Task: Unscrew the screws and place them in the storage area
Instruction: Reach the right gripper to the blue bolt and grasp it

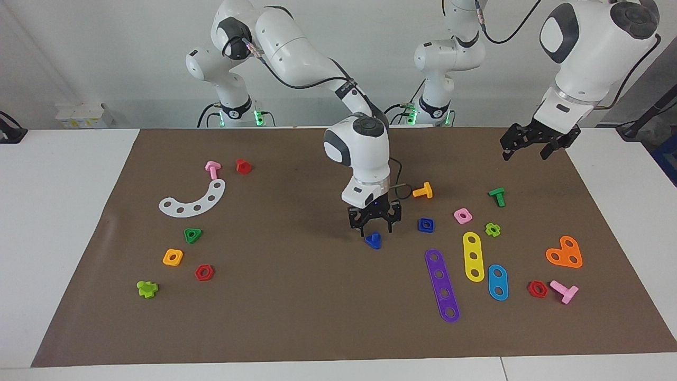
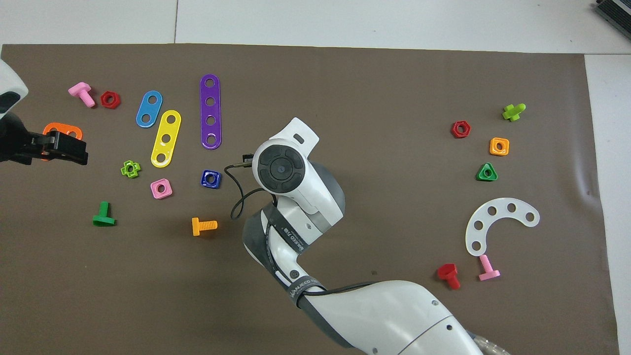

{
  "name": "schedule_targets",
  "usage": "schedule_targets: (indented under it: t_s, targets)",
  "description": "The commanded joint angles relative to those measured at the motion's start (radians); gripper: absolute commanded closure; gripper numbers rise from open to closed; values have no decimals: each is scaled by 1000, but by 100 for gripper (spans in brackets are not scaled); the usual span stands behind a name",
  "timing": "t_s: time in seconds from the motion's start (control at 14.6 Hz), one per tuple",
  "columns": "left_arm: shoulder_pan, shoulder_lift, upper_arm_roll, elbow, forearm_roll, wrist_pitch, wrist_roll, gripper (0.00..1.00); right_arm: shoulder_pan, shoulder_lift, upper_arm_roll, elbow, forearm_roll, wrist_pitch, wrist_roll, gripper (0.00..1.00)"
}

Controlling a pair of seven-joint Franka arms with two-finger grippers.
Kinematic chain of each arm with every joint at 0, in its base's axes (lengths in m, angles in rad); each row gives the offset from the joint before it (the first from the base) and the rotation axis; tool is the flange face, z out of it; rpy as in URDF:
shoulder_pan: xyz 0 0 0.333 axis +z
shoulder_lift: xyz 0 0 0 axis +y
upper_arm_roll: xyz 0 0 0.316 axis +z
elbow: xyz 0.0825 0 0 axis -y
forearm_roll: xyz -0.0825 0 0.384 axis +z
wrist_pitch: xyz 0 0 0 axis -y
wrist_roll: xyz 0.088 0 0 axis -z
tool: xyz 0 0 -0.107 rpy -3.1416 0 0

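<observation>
- The blue bolt (image 1: 373, 240), glossy plastic with a triangular head, sits mid-surface beside its square blue nut (image 1: 426, 225).
- The right pincer (image 1: 375, 226) hangs directly over the bolt, fingers apart, gripping nothing.
- The left pincer (image 1: 530, 146) waits spread wide and empty.

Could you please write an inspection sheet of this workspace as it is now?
Surface: brown mat on white table.
Job's things: dark-blue triangular-head plastic bolt near mat centre; blue square nut beside it.
Clutter: purple four-hole strip, white curved plate.
Grippers: right gripper directly over the bolt, contact unclear; left gripper waits open, raised over the mat's edge.
Cables: black cable at right wrist.
Surroundings: grey wall.
</observation>
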Motion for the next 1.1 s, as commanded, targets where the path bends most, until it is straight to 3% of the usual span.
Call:
schedule_targets:
  t_s: [0.0,0.82,0.89,0.96,1.03]
  targets:
    - [-16,-18,8,-26,25,24,-14,0,5,-5,3,-32,-16,32,-16,39]
    - [-19,-16,8,-20,25,25,-16,0,4,-8,4,-81,-16,131,-39,46]
    - [-21,-16,8,-20,25,27,-16,0,5,-8,4,-81,-16,127,-39,54]
    - [-27,-16,8,-22,25,27,-16,0,5,-8,4,-81,-17,127,-39,80]
    - [-34,-16,8,-23,25,28,-16,0,5,-8,3,-79,-17,116,-36,100]
